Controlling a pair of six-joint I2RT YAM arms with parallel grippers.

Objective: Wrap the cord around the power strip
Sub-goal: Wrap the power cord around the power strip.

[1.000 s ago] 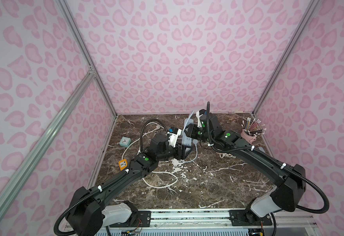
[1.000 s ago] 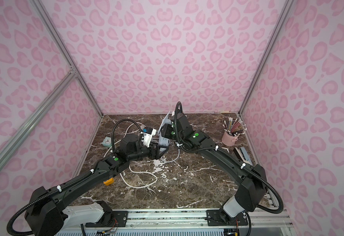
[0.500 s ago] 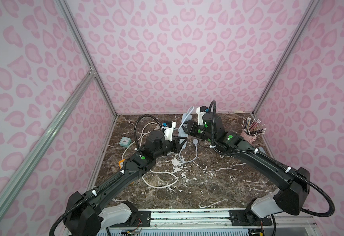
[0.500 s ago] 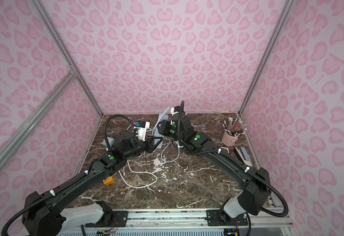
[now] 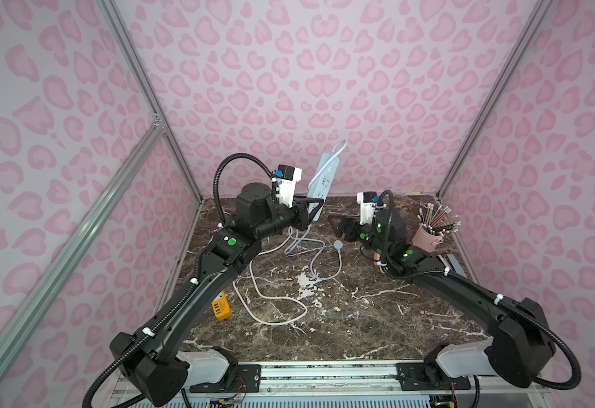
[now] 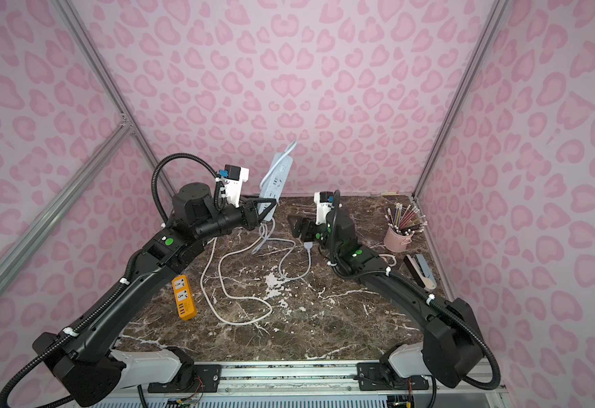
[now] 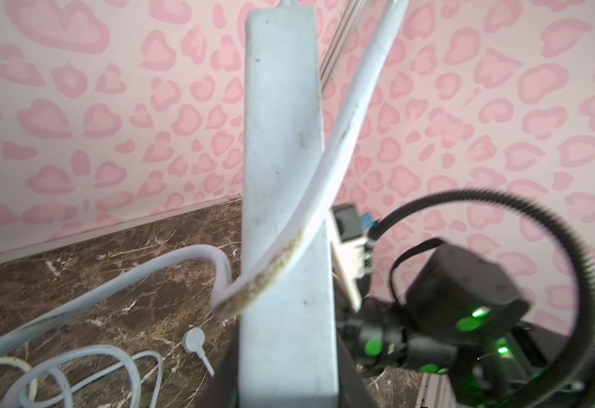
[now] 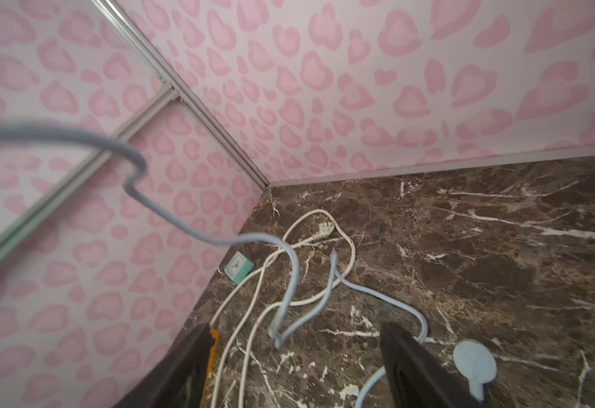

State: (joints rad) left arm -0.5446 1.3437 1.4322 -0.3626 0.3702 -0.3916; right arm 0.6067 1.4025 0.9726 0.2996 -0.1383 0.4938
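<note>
My left gripper [image 5: 312,212] [image 6: 266,208] is shut on the lower end of the pale blue power strip [image 5: 324,176] [image 6: 276,180]. It holds the strip nearly upright above the back of the table. In the left wrist view the strip [image 7: 285,176] stands between the jaws and the cord [image 7: 324,169] crosses its face. The cord [image 5: 319,247] hangs down in loops to the table and ends at a round plug [image 5: 338,244] [image 6: 308,244]. My right gripper [image 5: 338,226] [image 8: 294,332] is open and empty, to the right of the strip, with the cord [image 8: 289,261] hanging in front of it.
An orange power strip [image 6: 184,296] and its white cord [image 6: 225,293] lie at the left and middle of the marble table [image 5: 359,318]. A pink cup of pencils [image 5: 428,238] and a stapler [image 6: 419,270] stand at the right. A small teal clock [image 8: 238,267] sits by the left wall.
My left gripper has shut on the power strip and raised it. My right gripper has let go of the strip, opened and drawn back to the right.
</note>
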